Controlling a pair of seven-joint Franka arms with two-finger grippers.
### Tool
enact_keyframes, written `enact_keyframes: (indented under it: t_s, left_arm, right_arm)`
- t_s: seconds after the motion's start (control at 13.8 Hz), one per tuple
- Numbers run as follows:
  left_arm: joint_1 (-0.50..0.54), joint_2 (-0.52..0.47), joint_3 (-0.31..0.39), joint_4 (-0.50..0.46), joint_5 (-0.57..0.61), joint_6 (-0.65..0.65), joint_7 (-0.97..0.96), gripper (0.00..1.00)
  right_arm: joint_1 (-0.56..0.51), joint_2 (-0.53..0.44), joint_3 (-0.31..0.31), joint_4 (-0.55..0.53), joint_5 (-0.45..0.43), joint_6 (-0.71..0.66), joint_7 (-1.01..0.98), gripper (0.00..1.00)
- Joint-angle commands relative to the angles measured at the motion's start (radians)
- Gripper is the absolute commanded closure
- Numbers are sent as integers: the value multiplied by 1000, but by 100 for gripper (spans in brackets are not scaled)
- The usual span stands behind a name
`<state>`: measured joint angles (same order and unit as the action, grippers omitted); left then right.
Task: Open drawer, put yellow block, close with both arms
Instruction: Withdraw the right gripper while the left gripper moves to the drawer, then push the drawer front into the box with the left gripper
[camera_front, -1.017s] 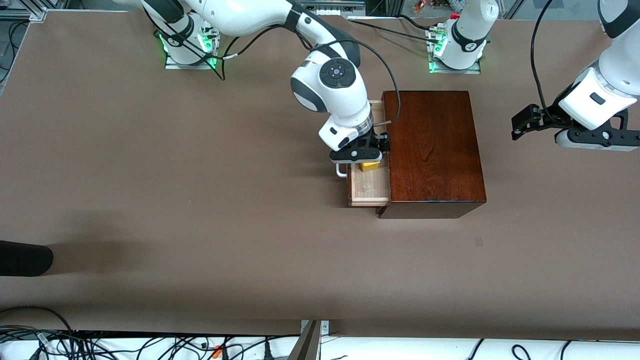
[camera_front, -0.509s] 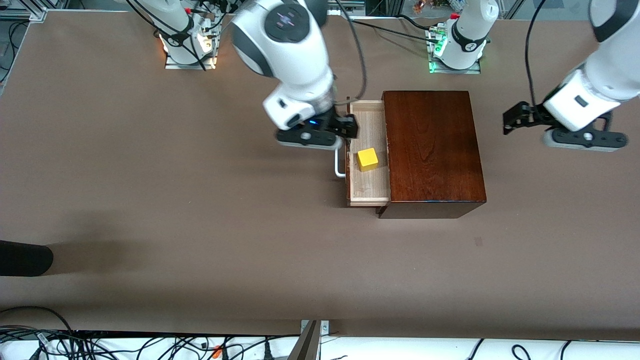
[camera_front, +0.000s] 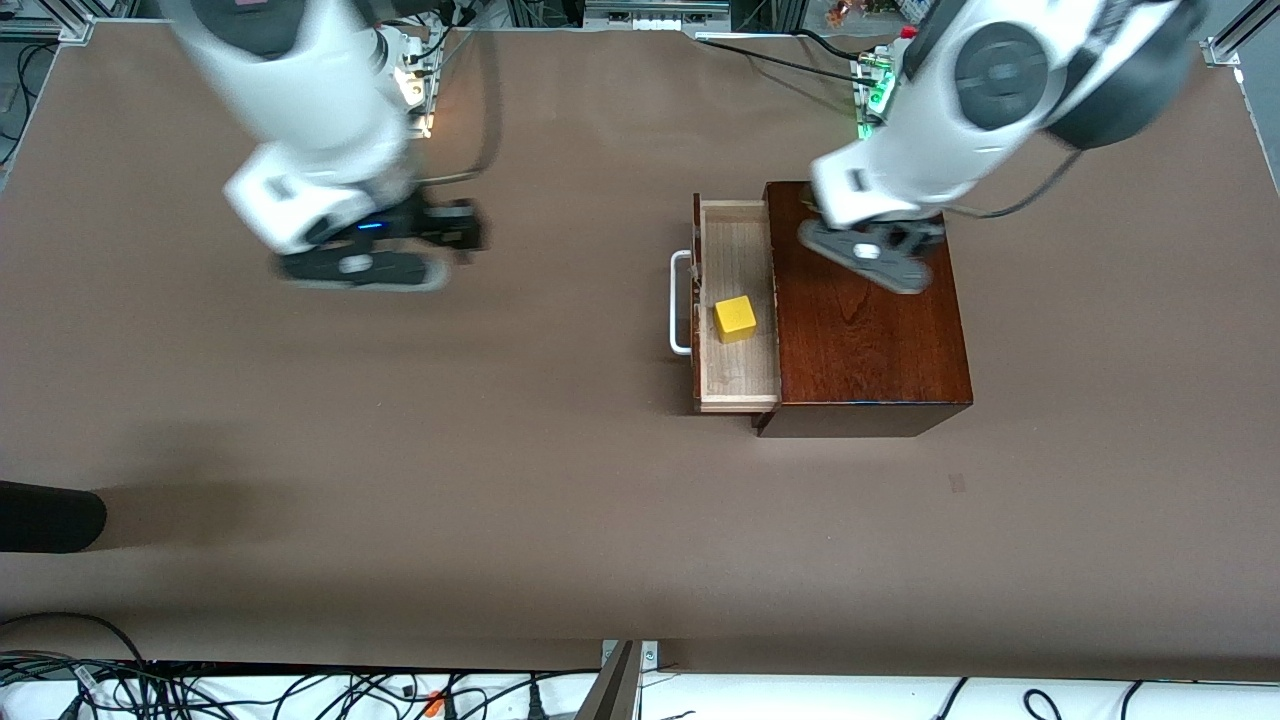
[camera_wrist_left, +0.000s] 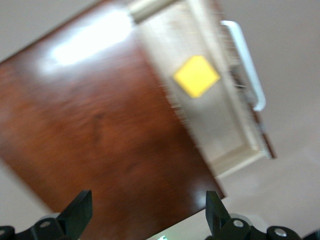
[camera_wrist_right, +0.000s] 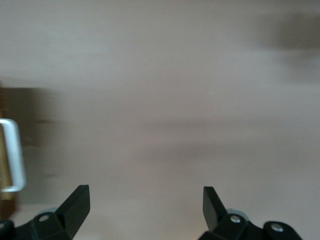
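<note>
The drawer (camera_front: 738, 375) stands pulled out of the mahogany box (camera_front: 880, 340), with its white handle (camera_front: 680, 303) toward the right arm's end of the table. The yellow block (camera_front: 735, 319) lies in the drawer tray, untouched. My left gripper (camera_front: 868, 252) hangs over the box top. In the left wrist view it (camera_wrist_left: 147, 212) is open and empty above the box (camera_wrist_left: 100, 130), and the block (camera_wrist_left: 196, 76) and handle (camera_wrist_left: 245, 65) also show. My right gripper (camera_front: 450, 228) is over bare table, well away from the handle. In the right wrist view it (camera_wrist_right: 145, 202) is open and empty, with the handle (camera_wrist_right: 12, 155) at the edge.
A dark rounded object (camera_front: 50, 515) lies at the table edge at the right arm's end, nearer the front camera. Cables (camera_front: 300, 690) run along the front edge. The arm bases (camera_front: 910, 100) stand along the table's other long edge.
My right gripper let go of the block in the drawer and swung away toward the right arm's end of the table. My left arm swung in from the table's end to over the box.
</note>
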<state>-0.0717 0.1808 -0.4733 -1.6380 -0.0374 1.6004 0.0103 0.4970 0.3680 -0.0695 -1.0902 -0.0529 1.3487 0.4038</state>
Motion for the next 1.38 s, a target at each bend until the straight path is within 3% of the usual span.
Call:
enact_keyframes:
  t_s: [0.0,0.29,0.36,0.44,0.58,0.73,0.87,1.31]
  left_arm:
    - [6,126,-100,90,-12,54,95,0]
    - [-115,248,-136,90,-2,286,247,0]
    - [-147,276,-133,92,17,327,316,0]
    - [-166,305,-136,90,60,363,385,0]
    - [-232,350,-133,92,167,412,476,0]
    - [-275,405,-133,90,299,429,484,0]
    - [-281,443,-131,90,324,429,484,0]
    - [-280,473,-130,75,455,423,507,0]
  right_arm:
    - [5,-136,-143,-181,16,21,-198,0]
    - [0,-170,-327,-241,18,35,-417,0]
    - [-35,-191,-331,-269,19,53,-448,0]
    - [-93,-217,-317,-314,19,88,-473,0]
    - [-208,-285,-222,-419,16,151,-488,0]
    - [-338,-294,-112,-436,15,159,-490,0]
    - [-449,-293,-8,-438,11,162,-490,0]
    - [-474,-285,14,-456,15,194,-490,0]
